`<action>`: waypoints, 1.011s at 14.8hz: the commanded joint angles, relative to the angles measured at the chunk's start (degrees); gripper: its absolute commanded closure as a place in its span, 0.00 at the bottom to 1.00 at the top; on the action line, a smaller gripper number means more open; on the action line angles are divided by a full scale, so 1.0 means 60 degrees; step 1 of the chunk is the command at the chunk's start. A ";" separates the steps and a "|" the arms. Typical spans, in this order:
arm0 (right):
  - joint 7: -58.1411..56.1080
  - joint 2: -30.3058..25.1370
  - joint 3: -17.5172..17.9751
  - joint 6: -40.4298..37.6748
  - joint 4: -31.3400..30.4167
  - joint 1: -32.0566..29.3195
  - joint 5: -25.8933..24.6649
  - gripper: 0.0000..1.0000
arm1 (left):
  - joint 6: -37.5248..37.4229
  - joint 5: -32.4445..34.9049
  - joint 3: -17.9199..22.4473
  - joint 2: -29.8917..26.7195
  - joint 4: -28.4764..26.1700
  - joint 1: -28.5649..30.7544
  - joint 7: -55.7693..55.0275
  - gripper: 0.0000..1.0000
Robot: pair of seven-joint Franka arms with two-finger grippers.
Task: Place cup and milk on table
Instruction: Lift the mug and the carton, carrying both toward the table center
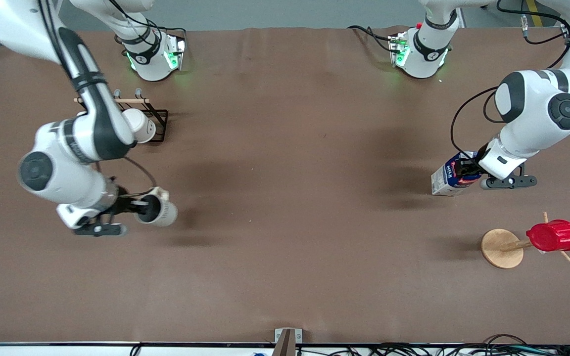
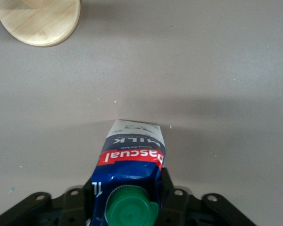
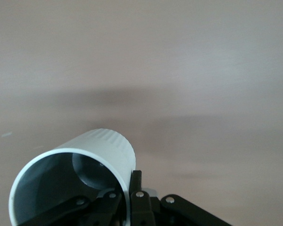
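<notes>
My right gripper is shut on the rim of the cup, a pale grey-white mug with a dark inside. It holds the mug upright above the table at the right arm's end. In the right wrist view one finger is inside the cup and one outside its wall, with my right gripper pinching the rim. My left gripper is closing on the top of the milk, which is tilted just over the table at the left arm's end. The left wrist view shows the milk, its green cap and my left gripper.
A black wire rack with a wooden bar holds a white mug near the right arm's base. A round wooden disc base with pegs carries a red ribbed cup, nearer the front camera than the milk. The disc also shows in the left wrist view.
</notes>
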 commanded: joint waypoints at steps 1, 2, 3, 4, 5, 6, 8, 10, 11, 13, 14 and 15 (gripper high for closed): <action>0.1118 0.0023 0.0419 0.0075 0.0097 0.0394 -0.0255 1.00 | -0.0337 0.0188 -0.0036 -0.0345 0.0048 0.0075 0.0122 0.67; 0.1571 0.0038 0.0420 0.0090 0.0127 0.0745 -0.0329 1.00 | -0.0571 0.0188 -0.0065 -0.0419 0.0223 0.0061 0.0107 0.67; 0.2083 0.0053 0.0478 0.0105 0.0142 0.1067 -0.0474 1.00 | -0.0907 0.0188 -0.0079 -0.0463 0.0486 0.0060 0.0107 0.67; 0.2480 0.0096 0.0522 0.0221 0.0142 0.1273 -0.0621 1.00 | -0.1287 0.0188 -0.0094 -0.0463 0.0851 0.0017 0.0078 0.67; 0.2934 0.0242 0.0638 0.0410 0.0142 0.1508 -0.0709 1.00 | -0.1668 0.0188 -0.0109 -0.0391 0.1275 -0.0042 0.0063 0.67; 0.3431 0.0475 0.0741 0.0731 0.0142 0.1713 -0.0841 1.00 | -0.1976 0.0174 -0.0123 -0.0317 0.1729 -0.0129 0.0048 0.67; 0.4413 0.0973 0.0859 0.1318 0.0171 0.2109 -0.1483 1.00 | -0.2344 0.0100 -0.0371 0.0019 0.2536 -0.0422 -0.0054 0.68; 0.5496 0.1631 0.1339 0.1583 0.0302 0.2198 -0.2375 1.00 | -0.2477 0.0071 -0.0576 0.0326 0.3180 -0.0744 -0.0229 0.70; 0.5966 0.2041 0.1661 0.1599 0.0607 0.2198 -0.2844 1.00 | -0.2478 0.0071 -0.0708 0.0574 0.3532 -0.0963 -0.0520 0.72; 0.6976 0.2599 0.1957 0.1599 0.0990 0.2271 -0.3797 1.00 | -0.2579 0.0100 -0.0884 0.1072 0.4206 -0.1504 -0.1208 0.73; 0.7271 0.2747 0.2016 0.1613 0.1064 0.2344 -0.4077 1.00 | -0.2624 0.0100 -0.0900 0.1321 0.4485 -0.1840 -0.1530 0.73; 0.7303 0.2806 0.2060 0.1614 0.1108 0.2374 -0.4137 1.00 | -0.2624 0.0144 -0.0900 0.1570 0.4719 -0.2221 -0.1940 0.73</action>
